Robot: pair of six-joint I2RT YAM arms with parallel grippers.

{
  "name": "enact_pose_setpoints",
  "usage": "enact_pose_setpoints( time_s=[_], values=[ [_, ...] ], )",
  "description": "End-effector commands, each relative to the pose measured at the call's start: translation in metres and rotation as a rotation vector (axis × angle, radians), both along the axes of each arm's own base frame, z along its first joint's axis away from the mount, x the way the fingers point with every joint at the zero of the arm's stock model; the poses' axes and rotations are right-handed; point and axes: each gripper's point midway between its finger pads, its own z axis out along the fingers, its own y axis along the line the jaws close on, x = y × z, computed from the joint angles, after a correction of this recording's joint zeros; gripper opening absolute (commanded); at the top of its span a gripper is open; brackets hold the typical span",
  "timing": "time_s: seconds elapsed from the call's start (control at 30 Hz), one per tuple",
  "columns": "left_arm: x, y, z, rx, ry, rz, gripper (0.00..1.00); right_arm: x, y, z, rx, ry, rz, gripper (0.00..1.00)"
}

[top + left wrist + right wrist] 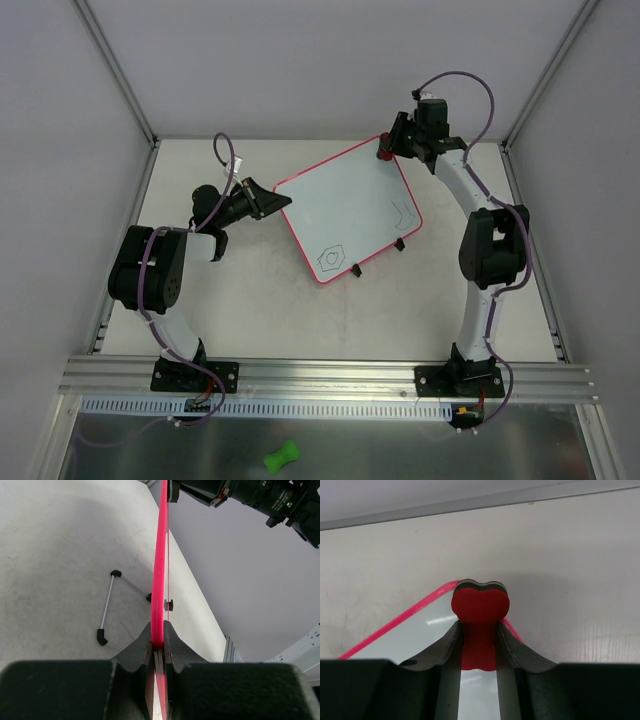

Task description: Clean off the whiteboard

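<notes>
The whiteboard, white with a pink-red frame, lies skewed at the middle of the table. It carries a hexagon doodle near its front corner and an angled line near its right edge. My left gripper is shut on the board's left edge, seen edge-on as a pink rim in the left wrist view. My right gripper is shut on a red bone-shaped eraser, which sits at the board's far corner.
A thin metal stand rod with black tips is under the board. A green bone-shaped object lies below the front rail. Walls and aluminium posts close in the table.
</notes>
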Motion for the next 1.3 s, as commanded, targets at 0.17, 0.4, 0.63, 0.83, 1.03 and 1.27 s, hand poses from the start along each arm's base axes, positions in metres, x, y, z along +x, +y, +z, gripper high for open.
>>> enact_pose_setpoints(
  time_s=[0.17, 0.4, 0.63, 0.83, 1.03, 1.27],
  values=[
    [-0.005, -0.008, 0.002, 0.082, -0.138, -0.068, 0.00, 0.021, 0.031, 0.023, 0.003, -0.078, 0.115, 0.00],
    [-0.004, -0.009, 0.001, 0.082, -0.135, -0.067, 0.00, -0.004, 0.082, 0.028, -0.050, -0.136, 0.343, 0.00],
    [-0.004, -0.009, 0.001, 0.083, -0.135, -0.068, 0.00, -0.007, 0.092, 0.023, -0.120, -0.158, 0.353, 0.00],
    [-0.005, -0.009, 0.001, 0.085, -0.136, -0.070, 0.00, 0.014, 0.057, 0.015, -0.159, -0.126, 0.146, 0.00],
    [-0.005, -0.008, 0.001, 0.086, -0.136, -0.070, 0.00, 0.027, 0.008, 0.009, -0.183, -0.090, -0.081, 0.00],
    [-0.004, -0.008, 0.001, 0.086, -0.137, -0.068, 0.00, 0.017, -0.014, 0.001, -0.176, -0.051, -0.088, 0.00]
  ],
)
